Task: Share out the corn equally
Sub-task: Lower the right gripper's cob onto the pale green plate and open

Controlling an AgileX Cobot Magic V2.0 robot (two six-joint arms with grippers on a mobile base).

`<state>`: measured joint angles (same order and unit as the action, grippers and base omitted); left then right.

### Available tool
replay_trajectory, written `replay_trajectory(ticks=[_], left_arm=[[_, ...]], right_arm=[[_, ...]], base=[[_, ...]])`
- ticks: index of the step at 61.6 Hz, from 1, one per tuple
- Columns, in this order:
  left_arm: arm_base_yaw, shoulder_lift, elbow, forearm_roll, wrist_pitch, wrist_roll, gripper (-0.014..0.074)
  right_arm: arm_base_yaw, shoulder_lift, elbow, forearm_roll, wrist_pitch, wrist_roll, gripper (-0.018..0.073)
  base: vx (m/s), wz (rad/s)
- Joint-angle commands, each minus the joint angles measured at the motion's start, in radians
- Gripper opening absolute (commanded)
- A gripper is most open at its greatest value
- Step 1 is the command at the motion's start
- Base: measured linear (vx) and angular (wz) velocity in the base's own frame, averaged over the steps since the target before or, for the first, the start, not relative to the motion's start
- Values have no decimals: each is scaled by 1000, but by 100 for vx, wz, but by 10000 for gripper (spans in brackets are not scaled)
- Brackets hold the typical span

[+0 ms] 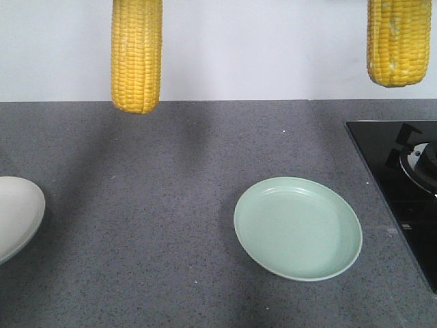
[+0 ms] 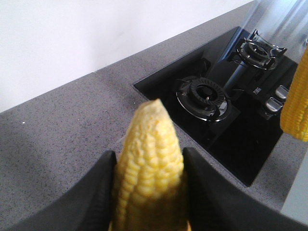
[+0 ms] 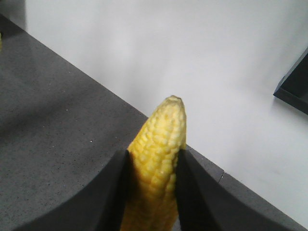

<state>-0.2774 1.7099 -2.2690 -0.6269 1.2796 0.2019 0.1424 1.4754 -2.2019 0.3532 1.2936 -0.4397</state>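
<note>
Two corn cobs hang upright high above the counter in the front view, one at the left (image 1: 136, 55) and one at the right (image 1: 399, 41); the grippers holding them are above the frame edge. In the left wrist view my left gripper (image 2: 149, 195) is shut on a corn cob (image 2: 150, 154), whose pale tapered tip points away from me, and the other cob (image 2: 297, 103) shows at the right edge. In the right wrist view my right gripper (image 3: 153, 190) is shut on a corn cob (image 3: 159, 144). A pale green plate (image 1: 298, 229) lies bare on the counter, right of centre.
A white plate (image 1: 17, 215) pokes in at the left edge. A black gas hob (image 1: 399, 181) with burners (image 2: 207, 96) is set into the grey counter at the right. A white wall runs along the back.
</note>
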Motion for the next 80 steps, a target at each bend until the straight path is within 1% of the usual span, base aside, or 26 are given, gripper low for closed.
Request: replay_trajectory(ticks=[1, 12, 21, 31, 42, 50, 55, 63, 72, 80], left_arm=[[-5, -43, -22, -43, -28, -10, -7], [-5, -43, -22, -43, -28, -10, -7], [-5, -43, -22, -24, -28, -10, -7], [-5, -43, -22, 53, -28, -20, -7], [-5, -43, -22, 147, -28, -54, -7], [-5, -43, -22, 207, -28, -55, -7], [-5, -43, -22, 238, -28, -56, -7], [-5, -43, -22, 292, -28, -85, -7], [-5, -43, -20, 379, -28, -114, -7], [-5, -43, -20, 441, -28, -132, -7]], right_arm=[[-5, -19, -17, 18, -4, 12, -4], [-5, 28, -17, 19, -4, 126, -4], [-5, 86, 31, 34, -4, 152, -4], [-5, 134, 183, 111, -4, 140, -4], [-4, 163, 389, 124, -4, 83, -4], [-4, 187, 498, 152, -4, -15, -4], [-4, 210, 539, 174, -7, -78, -4], [-4, 246, 564, 188, -6, -122, -2], [-3, 280, 567, 189, -5, -156, 2], [-3, 295, 567, 190, -5, -173, 31]], base=[[0, 0], [0, 0], [0, 0], [0, 0], [0, 0], [0, 0], [0, 0], [0, 0], [0, 0], [0, 0]])
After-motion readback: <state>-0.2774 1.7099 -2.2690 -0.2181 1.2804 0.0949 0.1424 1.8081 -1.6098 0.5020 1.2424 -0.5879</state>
